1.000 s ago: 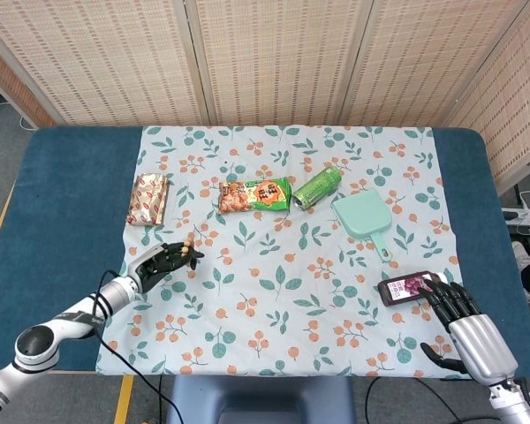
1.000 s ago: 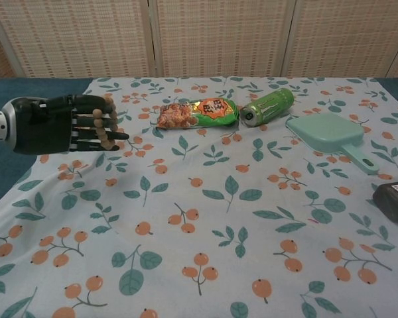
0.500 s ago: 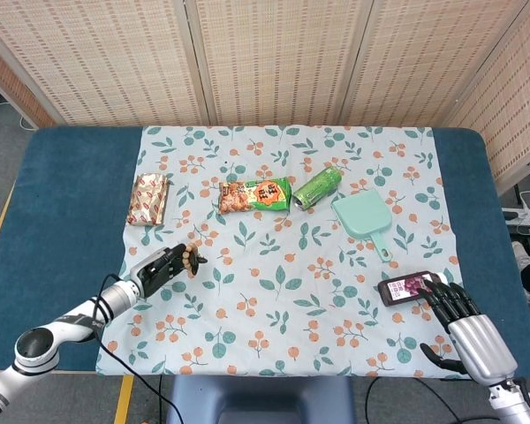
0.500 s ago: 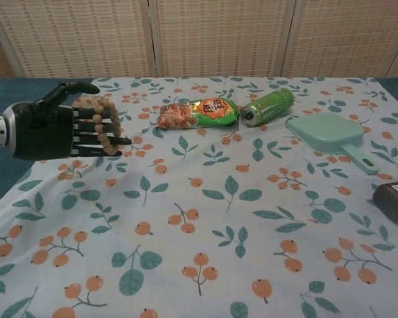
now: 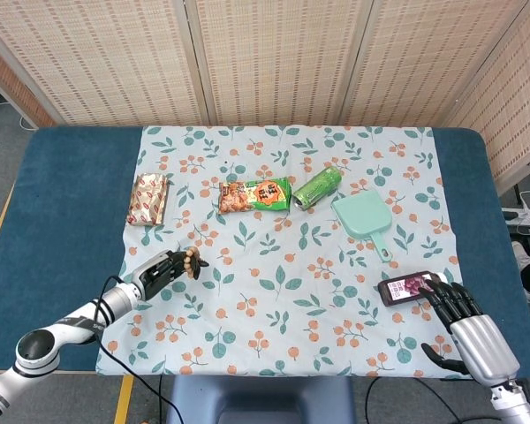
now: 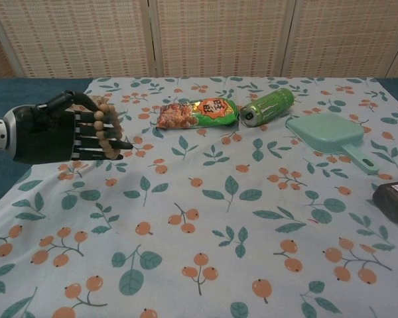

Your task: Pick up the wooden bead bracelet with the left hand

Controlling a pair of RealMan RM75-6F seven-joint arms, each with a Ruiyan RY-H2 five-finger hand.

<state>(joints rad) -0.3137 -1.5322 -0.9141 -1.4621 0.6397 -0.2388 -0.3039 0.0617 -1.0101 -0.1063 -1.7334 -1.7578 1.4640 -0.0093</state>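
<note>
Both views are bright and evenly lit, with soft white light that seems to come from above. Shadows are weak and short. In the chest view the left hand (image 6: 60, 129) throws only a faint grey shadow on the cloth (image 6: 205, 218) under it, and the can (image 6: 268, 106) has a thin dark line below. The snack bag (image 6: 199, 112) shows small glare spots on its shiny foil. The head view is sharp from center to edges, with no clear bending of the table (image 5: 62, 212) borders. In the chest view the near cloth looks slightly soft, while the screen (image 6: 219, 36) behind stays quite sharp. Colors are natural, not washed out.
</note>
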